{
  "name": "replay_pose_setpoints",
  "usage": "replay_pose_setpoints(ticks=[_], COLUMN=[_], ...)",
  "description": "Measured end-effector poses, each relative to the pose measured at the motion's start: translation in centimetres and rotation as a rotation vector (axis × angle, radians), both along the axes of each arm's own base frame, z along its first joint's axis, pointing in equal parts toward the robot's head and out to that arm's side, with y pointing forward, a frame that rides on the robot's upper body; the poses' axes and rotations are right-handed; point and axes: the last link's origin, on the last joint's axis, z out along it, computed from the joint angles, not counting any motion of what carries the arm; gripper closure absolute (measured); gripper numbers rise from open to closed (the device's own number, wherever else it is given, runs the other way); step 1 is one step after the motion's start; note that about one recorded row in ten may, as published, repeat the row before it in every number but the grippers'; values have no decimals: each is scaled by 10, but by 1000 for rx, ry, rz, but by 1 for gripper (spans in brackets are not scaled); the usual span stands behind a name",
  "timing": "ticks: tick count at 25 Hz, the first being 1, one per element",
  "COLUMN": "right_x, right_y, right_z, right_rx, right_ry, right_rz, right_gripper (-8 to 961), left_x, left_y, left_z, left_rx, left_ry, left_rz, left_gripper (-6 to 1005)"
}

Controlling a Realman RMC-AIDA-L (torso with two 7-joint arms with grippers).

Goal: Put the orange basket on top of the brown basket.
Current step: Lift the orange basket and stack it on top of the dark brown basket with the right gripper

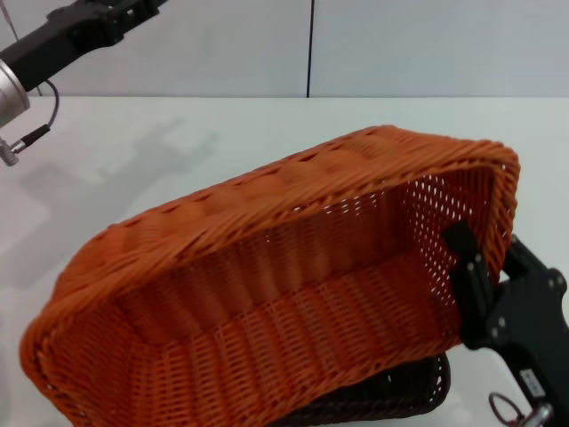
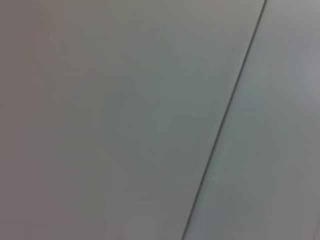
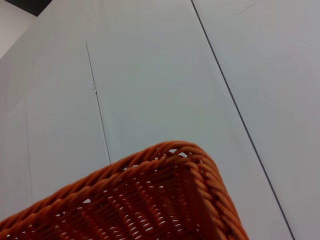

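Nearest to you in the head view is the orange basket (image 1: 267, 294), lifted off the white table (image 1: 222, 133) and tipped so its open mouth faces the camera and you look straight into its woven floor. It hangs tilted because it is gripped at one end only: the right gripper (image 1: 476, 267) pinches the short end wall on the robot's right, one black finger lying against the inside of the weave and the rest of the hand outside the rim, so the free end sags down toward the robot's left.

Below it, at the lower edge of the head view, a dark strip of the brown basket (image 1: 400, 400) shows under the orange one's right end. You can judge from this that the carry is nearly over the target but the orange basket is not yet set down; whether the two are touching you cannot tell, since the orange body hides the gap. To seat it squarely you would want to level it first, otherwise the low corner could catch the brown rim.

The right wrist view shows only the orange braided rim against pale wall panels. The left arm (image 1: 53, 40) is moving slowly high at the upper left, well apart from the work; its gripper is partly in view, the fingertips cut off.

No brand, label or writing is readable anywhere.
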Motion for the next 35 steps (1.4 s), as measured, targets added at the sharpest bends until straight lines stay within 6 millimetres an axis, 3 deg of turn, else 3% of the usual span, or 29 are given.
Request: replay_pose_setpoints(ticks=[18, 35], right_x=[-3, -6], right_y=[-34, -41], right_z=[-9, -17], right_rx=[-52, -104], right_ry=[48, 56], right_rz=[-43, -71], right_gripper=[782, 773], left_x=[9, 13], left_y=[4, 7], left_z=[-18, -27], left_rx=[-63, -91], left_ry=[45, 70], left_rz=[-19, -26], left_gripper=[155, 155])
